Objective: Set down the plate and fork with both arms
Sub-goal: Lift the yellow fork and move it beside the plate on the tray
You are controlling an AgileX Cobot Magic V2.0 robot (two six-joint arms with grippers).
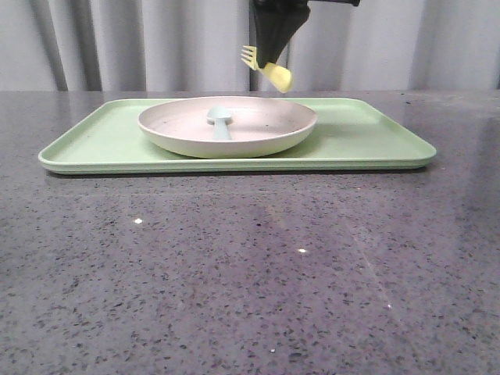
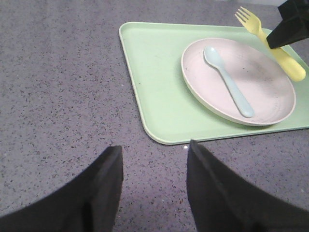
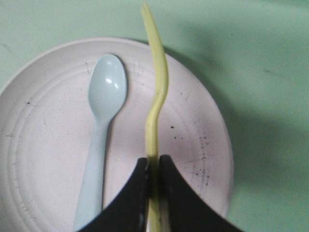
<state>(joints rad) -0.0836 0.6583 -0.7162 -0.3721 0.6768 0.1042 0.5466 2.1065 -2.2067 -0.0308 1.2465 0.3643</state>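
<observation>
Plate on tray; spoon in plate; fork above plate's right rear.

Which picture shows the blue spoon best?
The left wrist view: the whole pale blue spoon lies in the plate, bowl and handle clear. The right wrist view cuts off its handle end; the front view shows only a foreshortened bit above the rim.

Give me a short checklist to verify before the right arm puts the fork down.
1. Right hand shut on the fork: ok.
2. Fork clear of the plate, held in the air: ok.
3. Plate lies on the tray: ok.
4. Spoon already in the plate, bare space beside it: ok.
5. Left hand open, away from the tray: ok.
6. Exact height of the fork over the plate: cannot tell.
</observation>
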